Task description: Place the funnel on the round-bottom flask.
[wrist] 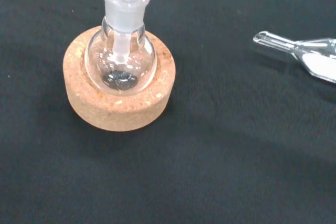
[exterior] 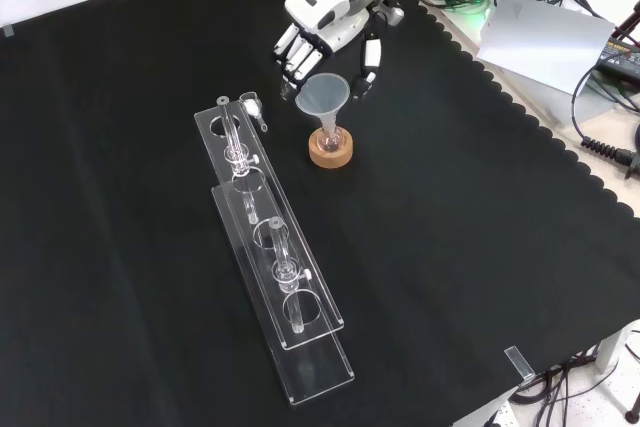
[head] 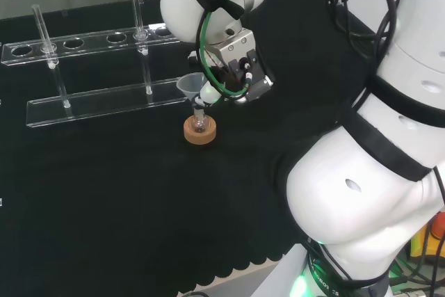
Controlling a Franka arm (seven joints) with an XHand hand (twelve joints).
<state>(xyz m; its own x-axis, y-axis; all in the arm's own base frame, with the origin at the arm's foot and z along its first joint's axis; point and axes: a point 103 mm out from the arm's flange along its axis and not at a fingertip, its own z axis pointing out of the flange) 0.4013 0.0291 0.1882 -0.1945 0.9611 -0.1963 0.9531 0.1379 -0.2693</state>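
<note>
While my hand (exterior: 325, 32) hangs with fingers relaxed and spread, holding nothing, the funnel (exterior: 323, 97) sits just below my fingertips, its stem in the flask (wrist: 121, 61) on the cork ring (wrist: 118, 103); beyond lies the rack (exterior: 270, 247).

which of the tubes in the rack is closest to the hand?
The test tube at the rack's far end in the front view, nearest the hand and funnel. The other tube stands further down the rack, toward the camera.
</note>
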